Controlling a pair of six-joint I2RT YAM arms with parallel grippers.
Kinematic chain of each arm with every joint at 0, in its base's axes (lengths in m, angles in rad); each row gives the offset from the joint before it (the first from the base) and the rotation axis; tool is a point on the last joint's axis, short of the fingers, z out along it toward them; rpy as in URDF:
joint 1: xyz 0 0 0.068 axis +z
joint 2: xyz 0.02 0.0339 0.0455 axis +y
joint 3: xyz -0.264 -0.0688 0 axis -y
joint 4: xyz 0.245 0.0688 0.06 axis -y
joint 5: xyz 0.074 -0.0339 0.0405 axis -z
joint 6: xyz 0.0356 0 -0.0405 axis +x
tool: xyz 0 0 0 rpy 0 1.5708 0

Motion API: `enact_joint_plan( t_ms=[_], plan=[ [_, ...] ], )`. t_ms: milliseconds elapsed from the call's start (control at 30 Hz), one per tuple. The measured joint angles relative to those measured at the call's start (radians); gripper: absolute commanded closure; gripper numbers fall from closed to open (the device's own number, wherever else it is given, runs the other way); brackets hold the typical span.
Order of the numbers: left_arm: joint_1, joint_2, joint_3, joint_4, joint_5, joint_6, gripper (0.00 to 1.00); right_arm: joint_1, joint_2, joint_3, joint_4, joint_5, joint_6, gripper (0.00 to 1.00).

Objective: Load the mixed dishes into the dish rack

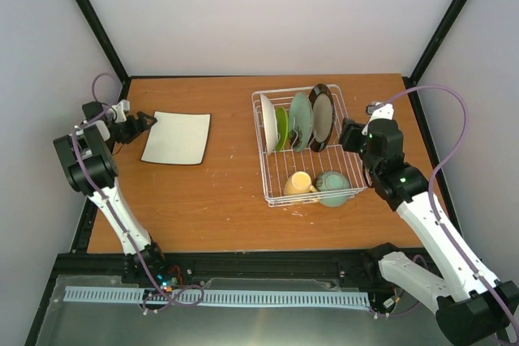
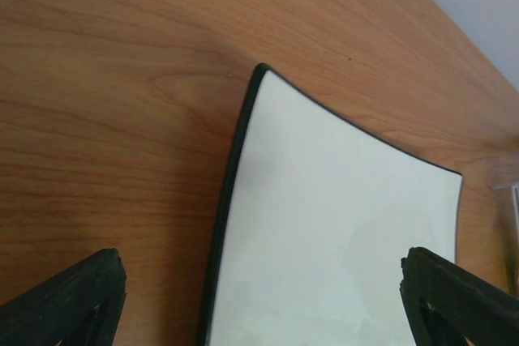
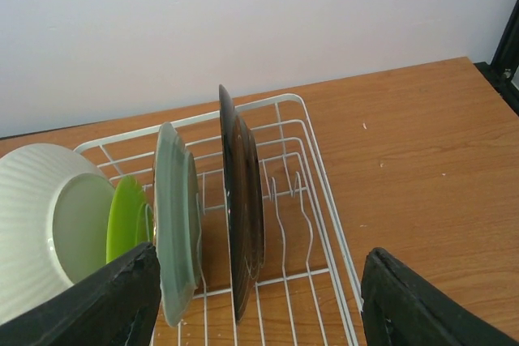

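We're looking into a robot lab test cell: plain white wall panels [image 1: 268, 14] and black frame struts [image 1: 91, 18] are boxing in a wooden surface [image 1: 219, 192], while the left arm [image 1: 104, 182] and right arm [image 1: 428, 216] are trailing purple cables [image 1: 438, 88].

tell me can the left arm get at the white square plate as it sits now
Likely yes: the left claw stands open right at the white square plate, which lies flat on the table with nothing on it or between them.
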Motion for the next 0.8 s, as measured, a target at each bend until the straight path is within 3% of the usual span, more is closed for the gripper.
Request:
enact_joint_plan(
  t_ms=[300,800],
  plan=[
    [0.000,0.116,0.117,-0.039,0.021,0.021,0.37,0.000,0.032,0.025,0.011,-0.004,-0.010,0.33],
    [0.000,0.204,0.177,-0.076,0.231,0.047,0.40,0.000,0.080,0.045,0.024,-0.018,-0.014,0.33]
  ],
)
